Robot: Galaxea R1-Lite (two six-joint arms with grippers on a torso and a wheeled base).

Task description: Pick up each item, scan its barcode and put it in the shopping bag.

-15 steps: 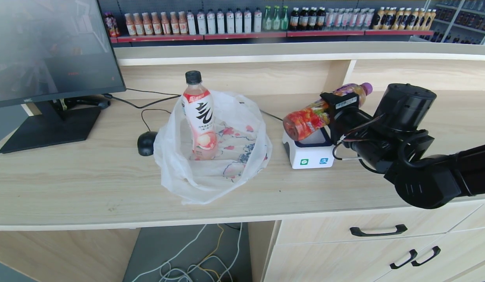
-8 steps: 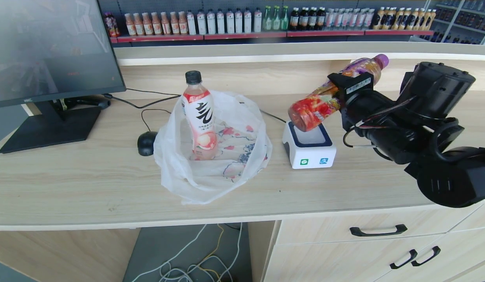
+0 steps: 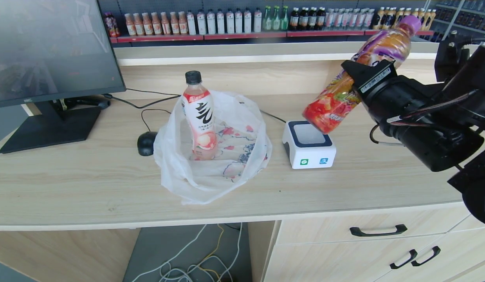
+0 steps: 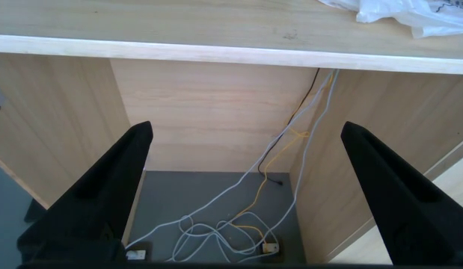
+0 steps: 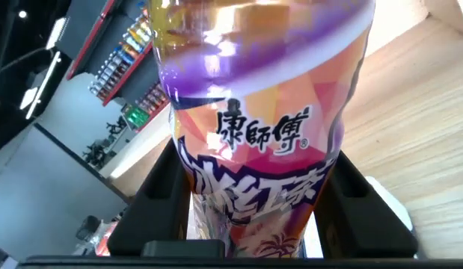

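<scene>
A juice bottle (image 3: 330, 107) is clamped at a tilt between the fingers of the right gripper (image 3: 367, 76), its base lowest, just above a scanner (image 3: 309, 150) and apart from it. Past the scanner from those fingers, a shopping bag (image 3: 242, 164) is spread open on the counter (image 3: 89, 184), and a pink bottle (image 3: 199, 117) is stood upright inside. A mouse (image 3: 147, 143) lies beyond the bag. From the left wrist, the left gripper (image 4: 246, 179) is seen spread wide and empty below the counter edge, cables (image 4: 231, 232) between its fingers.

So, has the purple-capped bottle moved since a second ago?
Yes. The bottle, held in the right end effector, has risen and swung right, away from the white scanner, which stayed put.
</scene>
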